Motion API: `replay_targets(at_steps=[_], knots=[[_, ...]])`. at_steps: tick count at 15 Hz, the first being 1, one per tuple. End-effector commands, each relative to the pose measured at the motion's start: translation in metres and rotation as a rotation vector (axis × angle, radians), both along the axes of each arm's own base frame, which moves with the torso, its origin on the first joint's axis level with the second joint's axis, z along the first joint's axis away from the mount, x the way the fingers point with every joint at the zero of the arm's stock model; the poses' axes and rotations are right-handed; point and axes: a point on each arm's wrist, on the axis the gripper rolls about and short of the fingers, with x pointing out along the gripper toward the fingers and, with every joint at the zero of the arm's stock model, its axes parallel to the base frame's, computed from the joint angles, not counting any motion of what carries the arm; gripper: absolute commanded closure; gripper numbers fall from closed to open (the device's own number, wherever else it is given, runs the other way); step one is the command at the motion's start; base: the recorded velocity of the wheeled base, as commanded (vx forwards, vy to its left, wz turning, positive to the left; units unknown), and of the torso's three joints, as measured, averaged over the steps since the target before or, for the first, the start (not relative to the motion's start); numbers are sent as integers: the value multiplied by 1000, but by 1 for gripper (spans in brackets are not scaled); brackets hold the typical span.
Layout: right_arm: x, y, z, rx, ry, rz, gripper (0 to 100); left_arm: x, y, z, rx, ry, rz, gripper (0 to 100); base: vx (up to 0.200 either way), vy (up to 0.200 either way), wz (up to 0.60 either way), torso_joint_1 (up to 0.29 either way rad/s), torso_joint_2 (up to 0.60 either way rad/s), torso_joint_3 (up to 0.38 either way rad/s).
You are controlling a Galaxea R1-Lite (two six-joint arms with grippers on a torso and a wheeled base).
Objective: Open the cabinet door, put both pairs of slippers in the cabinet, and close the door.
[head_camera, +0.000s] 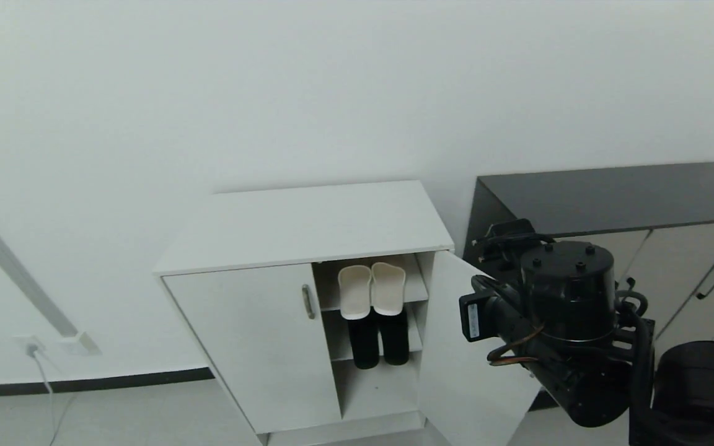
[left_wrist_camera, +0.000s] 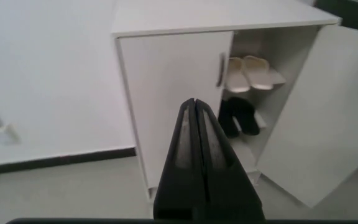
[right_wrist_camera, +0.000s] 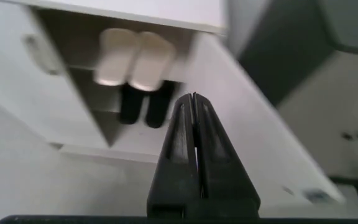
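Two pairs of slippers sit in the cabinet (head_camera: 307,226): one white pair (head_camera: 372,290) at the upper shelf's front edge, one black pair (head_camera: 379,341) on the shelf below. Step in hand: closing the one open door (head_camera: 456,365). My right gripper (right_wrist_camera: 194,98) and left gripper (left_wrist_camera: 194,102) are both pressed together; next, push the door's outer face.

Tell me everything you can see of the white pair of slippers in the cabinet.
The white slippers are a plain off-white pair with smooth, rounded outlines, looking like foam or plastic. They lie side by side, touching, on the upper shelf in the right half of the white cabinet, whose right door stands open. Their near ends stick out past the shelf's front edge, above the black pair on the shelf below. Nothing grips them.
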Motion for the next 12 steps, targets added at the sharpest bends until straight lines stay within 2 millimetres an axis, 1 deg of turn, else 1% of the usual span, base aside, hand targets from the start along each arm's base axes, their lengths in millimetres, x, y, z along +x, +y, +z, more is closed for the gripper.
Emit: replay_targets(at_steps=[1,3,8,12], knots=[[7,-3,0,6,-6,-23,100,0,0,0,3,1,0,100,0,0,0,0,0,0],[11,-4,-4,9,-8,-35,100,0,0,0,16,-1,-3,100,0,0,0,0,0,0],[12,-4,-4,2,-16,-35,100,0,0,0,11,1,-5,100,0,0,0,0,0,0],[12,-4,-4,2,-17,-35,100,0,0,0,11,1,-5,100,-200,0,0,5,4,-2]])
